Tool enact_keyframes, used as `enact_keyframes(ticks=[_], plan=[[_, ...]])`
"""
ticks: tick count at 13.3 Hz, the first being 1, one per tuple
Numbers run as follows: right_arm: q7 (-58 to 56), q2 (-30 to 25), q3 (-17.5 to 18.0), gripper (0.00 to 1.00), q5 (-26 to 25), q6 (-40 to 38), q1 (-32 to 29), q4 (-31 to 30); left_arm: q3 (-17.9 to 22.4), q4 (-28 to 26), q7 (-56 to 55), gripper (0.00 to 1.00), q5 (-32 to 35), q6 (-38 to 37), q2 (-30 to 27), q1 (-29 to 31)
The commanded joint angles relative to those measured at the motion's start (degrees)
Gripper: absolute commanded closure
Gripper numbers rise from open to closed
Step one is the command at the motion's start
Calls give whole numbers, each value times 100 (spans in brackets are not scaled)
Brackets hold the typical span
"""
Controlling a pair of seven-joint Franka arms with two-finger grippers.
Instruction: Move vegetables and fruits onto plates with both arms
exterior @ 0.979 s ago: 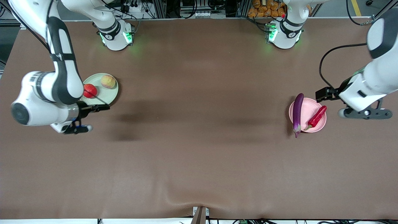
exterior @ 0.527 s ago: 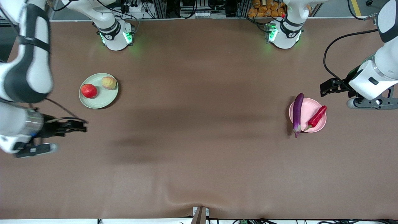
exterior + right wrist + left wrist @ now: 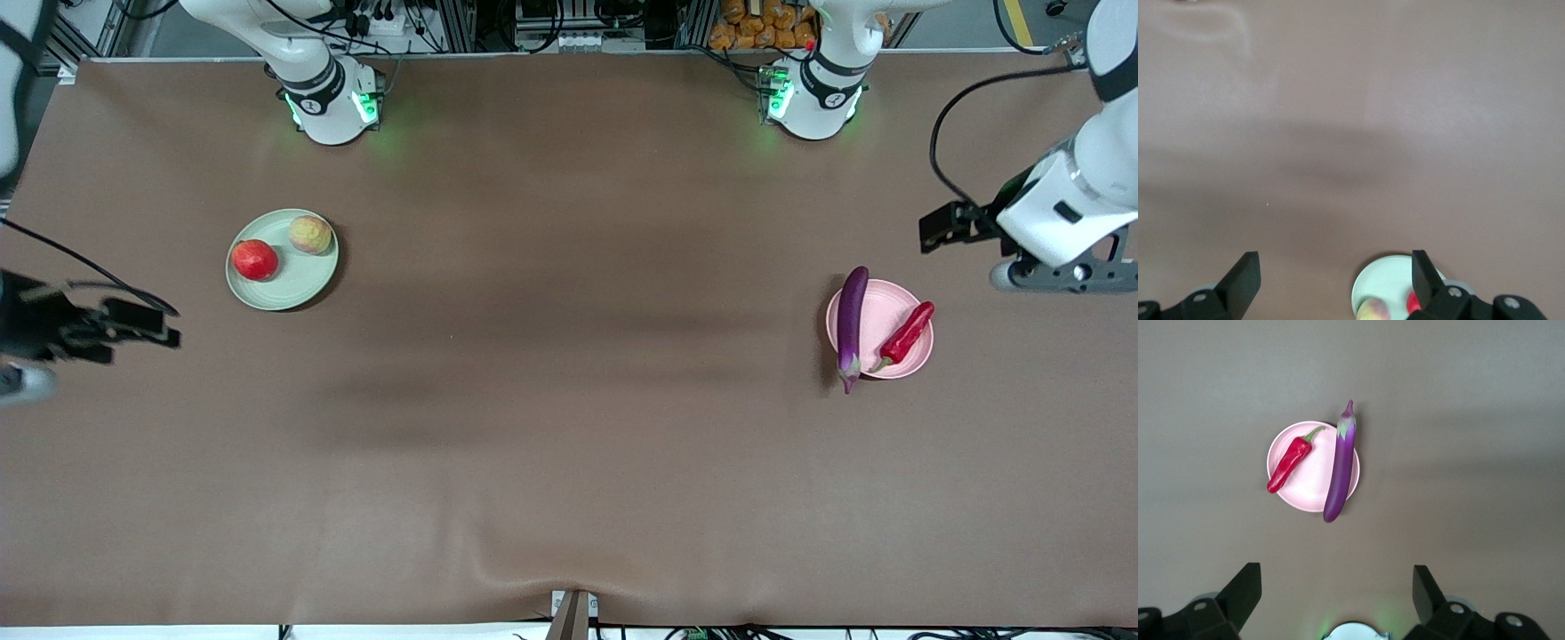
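1. Purple slim glossy eggplant (image 3: 851, 326) overhangs the pale pink round plate (image 3: 889, 357) rim beside the red chili pepper (image 3: 906, 335); judged risk: rolling onto the bench (image 3: 569, 400).
2. Red round fruit (image 3: 254, 260) and yellowish-green fruit (image 3: 309, 235) sit on the pale green plate (image 3: 293, 289).
3. Left tool (image 3: 1338, 587) and right tool (image 3: 1336, 270): fingers spread, empty, raised over bare bench.

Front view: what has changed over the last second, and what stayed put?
Both arms pulled away from the plates. The right gripper, open and empty, left the green plate for the table edge at the right arm's end. The left gripper, also open and empty, drew back from the pink plate toward the left arm's end. The red fruit, peach, eggplant and chili pepper did not move.
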Motion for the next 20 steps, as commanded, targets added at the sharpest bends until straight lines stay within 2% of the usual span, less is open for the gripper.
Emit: enact_keyframes(ticks=[1,2,3,4,6,7,8,12,15,20], plan=[[1175,-530,314,0,-286,-619,-169,-151,147,-275,158,0,11,-189,-524,-135],[1274,-739,480,0,-556,-821,-152,-212,156,-364,149,0,2,-181,-683,-135],[1310,-1037,743,0,-950,-789,-195,-552,148,-365,149,0,2,-181,-684,-126],[1319,-1362,954,0,-1067,-536,-317,-1077,139,-321,192,0,-15,-181,-650,-65],[1328,-2222,1000,0,-1069,306,-380,-2534,147,-277,210,0,-33,-189,-649,-3],[1328,-2557,1009,0,-1069,623,-371,-3063,147,-285,202,0,-50,-198,-667,14],[1337,-2726,1052,0,-1069,714,-363,-3312,139,-285,158,0,-50,-198,-658,6],[1232,-2640,1088,0,-1121,697,-634,-3140,139,-320,193,0,-86,-145,-614,32],[1231,-2394,1079,0,-1174,679,-582,-2736,69,-312,184,0,-25,-128,-614,-3],[1249,-2323,1035,0,-1209,679,-608,-2542,24,-294,237,0,-94,-49,-693,41]])
